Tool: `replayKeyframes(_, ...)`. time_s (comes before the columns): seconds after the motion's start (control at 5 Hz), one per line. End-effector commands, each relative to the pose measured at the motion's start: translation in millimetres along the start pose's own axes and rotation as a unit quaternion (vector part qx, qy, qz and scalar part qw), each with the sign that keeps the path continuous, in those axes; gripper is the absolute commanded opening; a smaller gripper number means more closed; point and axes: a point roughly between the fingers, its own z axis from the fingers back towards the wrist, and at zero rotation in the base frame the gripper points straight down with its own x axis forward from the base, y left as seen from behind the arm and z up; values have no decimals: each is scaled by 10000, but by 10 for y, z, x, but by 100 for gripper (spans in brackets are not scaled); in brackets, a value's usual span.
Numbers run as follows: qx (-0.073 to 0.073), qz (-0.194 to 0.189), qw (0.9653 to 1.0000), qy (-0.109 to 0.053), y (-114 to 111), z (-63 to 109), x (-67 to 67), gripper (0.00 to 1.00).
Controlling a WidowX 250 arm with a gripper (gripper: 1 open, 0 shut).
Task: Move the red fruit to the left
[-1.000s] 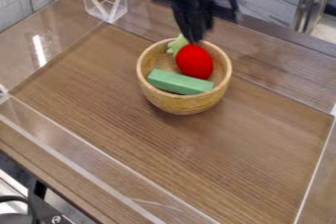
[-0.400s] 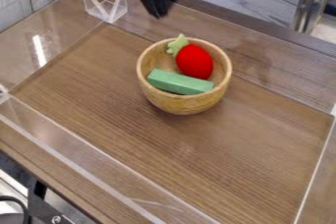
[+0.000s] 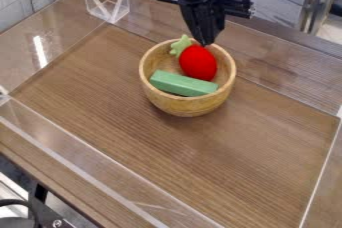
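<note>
The red fruit (image 3: 199, 63), a small strawberry-like toy with a light green leafy top, lies inside the wooden bowl (image 3: 187, 106) near the table's middle. A flat green block (image 3: 179, 82) rests in the bowl in front of it. My black gripper (image 3: 206, 38) hangs straight above the fruit with its fingers pressed together, shut. Its tips are at or just over the fruit's top; I cannot tell whether they touch. Nothing is lifted.
Low clear acrylic walls (image 3: 34, 122) ring the wooden tabletop (image 3: 160, 162). A small clear acrylic stand (image 3: 106, 7) sits at the back left corner. Bare wood lies left of the bowl and in front of it.
The gripper swung away to the back left, then came back over the bowl and stands above the fruit again. Fruit, block and bowl stayed put.
</note>
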Motion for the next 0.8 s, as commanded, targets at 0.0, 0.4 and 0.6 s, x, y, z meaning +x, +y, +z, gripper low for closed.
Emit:
replayKeyframes(0.0, 73, 183, 9991, -372, 155, 257, 152, 0)
replayKeyframes(0.4, 93, 277, 9986, -433, 196, 355, 40, 0)
replayKeyframes(0.6, 162, 396, 9985, -352, 129, 202, -30, 0)
